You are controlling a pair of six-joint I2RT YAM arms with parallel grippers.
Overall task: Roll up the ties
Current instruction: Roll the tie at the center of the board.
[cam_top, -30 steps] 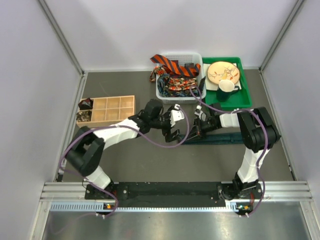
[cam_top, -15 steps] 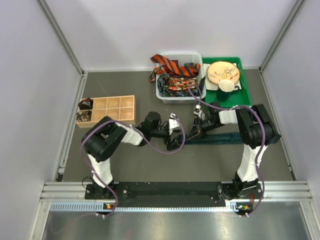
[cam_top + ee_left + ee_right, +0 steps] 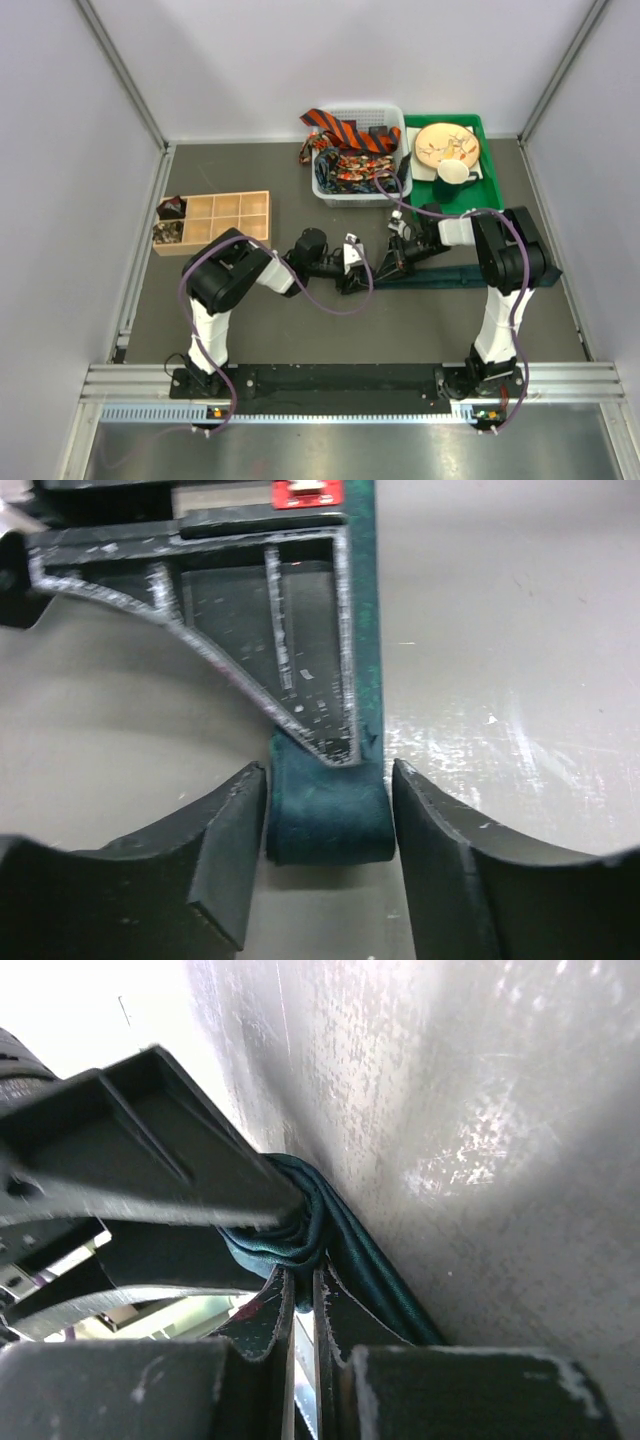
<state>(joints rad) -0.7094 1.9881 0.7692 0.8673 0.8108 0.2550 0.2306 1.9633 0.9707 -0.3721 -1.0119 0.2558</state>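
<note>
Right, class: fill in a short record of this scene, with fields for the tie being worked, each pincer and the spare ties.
Tie being worked: plain dark teal fabric necktie, flat on the grey table, end curled over
Left pincer: fingers either side of that curled end; grip unclear
Right pincer: shut on the tie
Other neckties: striped and patterned, heaped in white plastic basket

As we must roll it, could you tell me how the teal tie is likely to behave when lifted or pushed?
Probably floppy: the teal tie doubles over in a soft loop and bunches into folds at the right end effector. Likely light, thin fabric; pushed, it should wrinkle rather than slide.
</note>
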